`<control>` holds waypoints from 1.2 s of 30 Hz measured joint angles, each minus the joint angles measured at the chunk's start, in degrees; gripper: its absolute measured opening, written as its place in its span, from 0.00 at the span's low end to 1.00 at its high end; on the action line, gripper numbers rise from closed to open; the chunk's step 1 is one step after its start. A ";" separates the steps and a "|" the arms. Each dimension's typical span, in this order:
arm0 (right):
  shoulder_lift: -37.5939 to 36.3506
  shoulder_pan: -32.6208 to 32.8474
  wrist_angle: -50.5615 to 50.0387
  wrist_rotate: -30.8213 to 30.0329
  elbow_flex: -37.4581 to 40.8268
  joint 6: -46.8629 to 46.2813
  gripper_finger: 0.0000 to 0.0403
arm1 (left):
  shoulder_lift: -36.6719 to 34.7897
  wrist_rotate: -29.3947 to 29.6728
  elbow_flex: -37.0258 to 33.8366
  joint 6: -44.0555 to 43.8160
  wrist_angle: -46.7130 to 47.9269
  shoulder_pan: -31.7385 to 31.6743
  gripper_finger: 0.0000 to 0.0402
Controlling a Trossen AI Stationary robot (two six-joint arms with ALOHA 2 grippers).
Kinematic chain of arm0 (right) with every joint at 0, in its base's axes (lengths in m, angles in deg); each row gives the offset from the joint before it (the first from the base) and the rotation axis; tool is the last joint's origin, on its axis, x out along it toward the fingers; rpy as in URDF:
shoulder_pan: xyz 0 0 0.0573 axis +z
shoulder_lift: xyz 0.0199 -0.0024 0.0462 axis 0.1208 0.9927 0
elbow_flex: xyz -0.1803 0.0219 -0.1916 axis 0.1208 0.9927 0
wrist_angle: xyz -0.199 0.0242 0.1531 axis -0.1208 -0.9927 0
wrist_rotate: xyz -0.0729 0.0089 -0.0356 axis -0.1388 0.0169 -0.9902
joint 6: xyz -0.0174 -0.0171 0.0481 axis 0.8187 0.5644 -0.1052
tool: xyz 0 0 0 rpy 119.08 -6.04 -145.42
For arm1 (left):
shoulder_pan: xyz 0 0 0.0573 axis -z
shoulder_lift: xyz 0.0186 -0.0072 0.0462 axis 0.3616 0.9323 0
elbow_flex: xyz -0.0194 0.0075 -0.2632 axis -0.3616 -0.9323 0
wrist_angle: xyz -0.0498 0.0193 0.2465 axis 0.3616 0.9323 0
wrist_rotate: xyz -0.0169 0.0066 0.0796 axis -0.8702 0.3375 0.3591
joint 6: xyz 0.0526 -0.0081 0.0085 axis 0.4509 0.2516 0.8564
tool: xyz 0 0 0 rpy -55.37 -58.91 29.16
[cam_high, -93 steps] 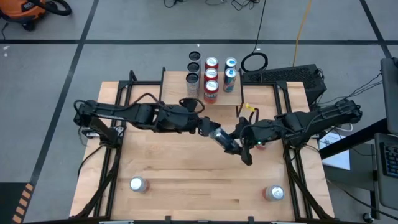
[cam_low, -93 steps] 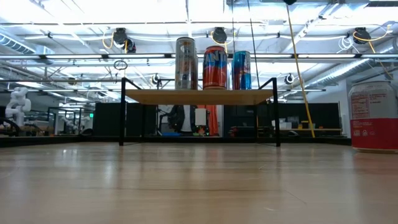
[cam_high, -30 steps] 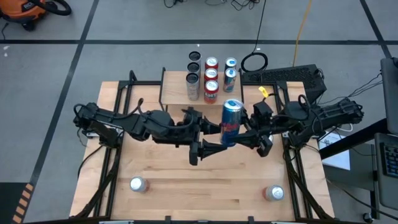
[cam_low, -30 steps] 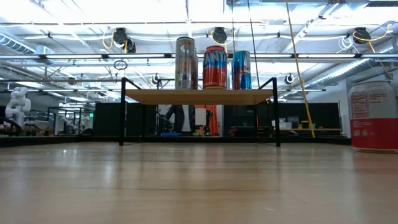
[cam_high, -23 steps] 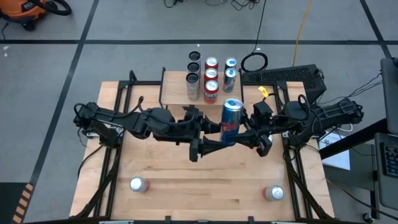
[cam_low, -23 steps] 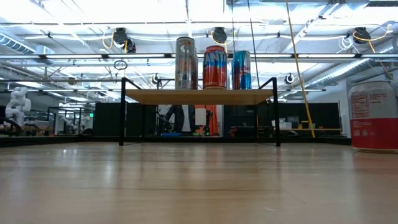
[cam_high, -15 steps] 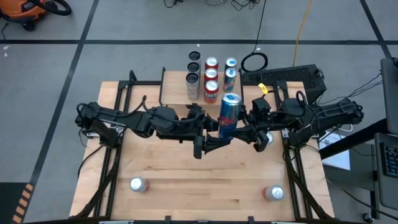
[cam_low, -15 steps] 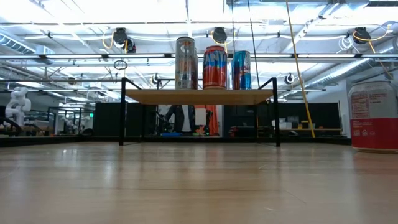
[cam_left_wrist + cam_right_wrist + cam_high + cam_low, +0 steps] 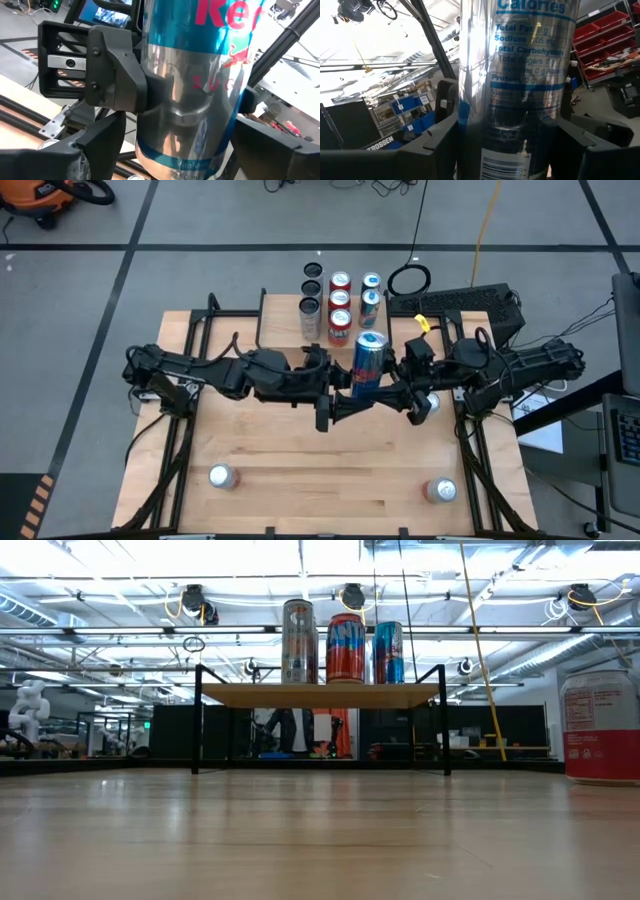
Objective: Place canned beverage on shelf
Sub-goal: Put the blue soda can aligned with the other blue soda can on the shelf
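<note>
Mid-handover above the table: right gripper (image 9: pixel 392 392) clamps the blue can (image 9: pixel 367 364); left gripper (image 9: pixel 340 402) stands wide around it. Next: left closes, right releases, then carry to the shelf (image 9: pixel 285 328).

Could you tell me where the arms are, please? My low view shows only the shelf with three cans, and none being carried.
Observer: Both arms meet near the table's middle, at an upright blue and silver beverage can, just in front of the low wooden-topped shelf.
Operator: Which gripper holds it?
Observer: The right gripper is shut on the can.
Operator: And the left?
Observer: The left gripper is open, its fingers on either side of the can's lower body.
</note>
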 joint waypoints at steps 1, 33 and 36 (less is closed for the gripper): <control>-0.02 0.00 0.02 0.01 0.00 0.08 0.53 | 0.00 0.03 0.00 0.00 -0.06 0.00 0.84; -0.07 0.03 -0.52 -1.13 -0.04 -0.75 0.60 | 0.00 -0.84 0.00 2.59 -0.20 0.04 0.57; -0.20 0.02 -0.44 -1.38 -0.04 -1.89 0.67 | 0.00 -1.02 0.00 2.76 -0.13 0.04 0.57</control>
